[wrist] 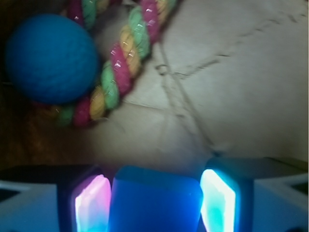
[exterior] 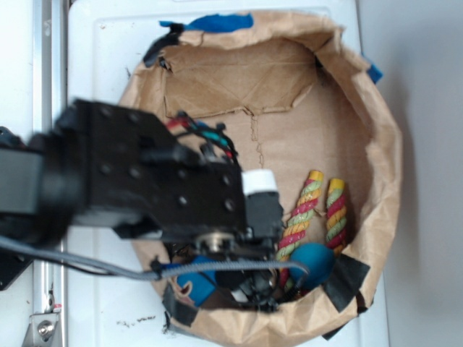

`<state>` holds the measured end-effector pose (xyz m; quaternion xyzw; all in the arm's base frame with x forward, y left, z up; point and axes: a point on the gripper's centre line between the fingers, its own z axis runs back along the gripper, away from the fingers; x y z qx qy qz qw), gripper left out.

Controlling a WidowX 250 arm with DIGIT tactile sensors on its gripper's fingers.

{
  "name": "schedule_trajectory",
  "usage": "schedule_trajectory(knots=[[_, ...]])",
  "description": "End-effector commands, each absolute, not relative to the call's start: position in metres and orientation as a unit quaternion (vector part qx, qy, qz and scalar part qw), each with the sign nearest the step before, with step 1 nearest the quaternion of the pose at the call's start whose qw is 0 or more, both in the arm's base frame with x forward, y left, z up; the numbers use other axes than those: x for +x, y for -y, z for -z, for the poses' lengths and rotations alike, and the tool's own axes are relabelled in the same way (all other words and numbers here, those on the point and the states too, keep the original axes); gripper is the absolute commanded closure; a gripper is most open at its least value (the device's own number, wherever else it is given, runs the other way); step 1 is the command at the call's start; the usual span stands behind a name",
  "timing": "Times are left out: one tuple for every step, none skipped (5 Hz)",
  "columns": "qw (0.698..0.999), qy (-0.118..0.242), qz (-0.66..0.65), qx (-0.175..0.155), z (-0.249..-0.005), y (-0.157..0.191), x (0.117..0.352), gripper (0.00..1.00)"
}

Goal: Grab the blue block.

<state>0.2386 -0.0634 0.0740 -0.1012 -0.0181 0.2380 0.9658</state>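
Both my fingers (wrist: 91, 203) flank the blue block (wrist: 154, 198), seemingly touching it; gripper (wrist: 154, 203) set low so jaws can clamp

Medium-blue block (wrist: 154, 198), teal-blue ball (wrist: 50, 58), rope toy (wrist: 120, 58) twisted in pink, yellow and green.
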Motion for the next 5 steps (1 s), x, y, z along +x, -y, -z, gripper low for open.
schedule_trajectory(knots=[[0.962, 0.032, -0.255, -0.091, -0.131, 0.03, 0.227, 1.0], [0.954, 0.034, -0.284, -0.087, -0.147, 0.018, 0.234, 1.0], [0.945, 0.047, -0.316, -0.076, -0.156, 0.005, 0.245, 1.0], [0.944, 0.06, -0.319, -0.066, -0.159, 0.004, 0.25, 1.0], [0.945, 0.063, -0.318, -0.051, -0.159, 0.008, 0.251, 1.0]])
